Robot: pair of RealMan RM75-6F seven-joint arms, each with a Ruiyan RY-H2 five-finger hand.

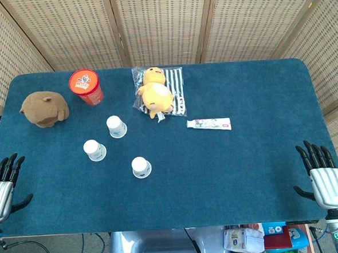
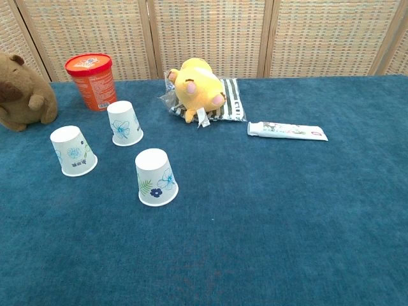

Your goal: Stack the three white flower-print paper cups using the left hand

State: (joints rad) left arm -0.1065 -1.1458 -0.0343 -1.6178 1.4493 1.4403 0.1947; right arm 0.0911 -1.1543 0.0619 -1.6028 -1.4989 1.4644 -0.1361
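**Stacking not yet begun**

Three flower-print paper cups, the near cup point(image 2: 157, 178), the left cup point(image 2: 73, 150) and the far cup point(image 2: 124, 123), stand upside down and apart on the table point(image 1: 246, 173). The left hand point(image 1: 1, 185) and right hand point(image 1: 324, 177) hover at the table's edges, fingers apart, holding nothing. Next, the left hand must likely reach in and grip one cup.

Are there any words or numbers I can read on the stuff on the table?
None can be read.
Red tub: picture and print on the lid and side, too blurred.
Tube: small print, too small.
Cups: flowers, and small print on the left one, too small.
Yellow plush: white tag, no text legible.
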